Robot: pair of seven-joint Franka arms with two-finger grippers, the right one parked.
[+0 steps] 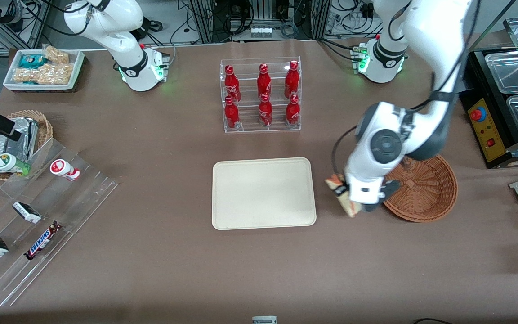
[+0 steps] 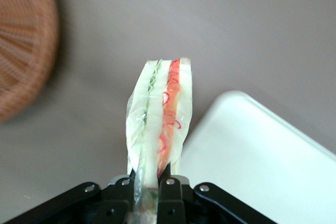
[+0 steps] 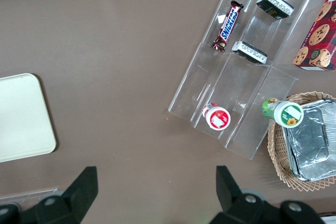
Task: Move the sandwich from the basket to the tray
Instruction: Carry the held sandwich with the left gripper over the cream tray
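We are mid-carry: our tool (image 2: 149,184) is clenched on the sandwich (image 2: 160,119), held above the counter (image 1: 259,270) at right of centre, between basket (image 1: 425,189) and tray (image 1: 263,193). Next, we likely travel over the tray, then lower.

The wrapped sandwich (image 1: 343,196), cut edge showing red and green layers, hangs clamped in the pincer (image 1: 353,203) between the bare cream tray (image 1: 263,193) and the reddish-brown wicker basket (image 1: 423,189).

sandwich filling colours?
Red-orange and green layers between white bread on the sandwich, held in the gripper; clearest in left wrist view.
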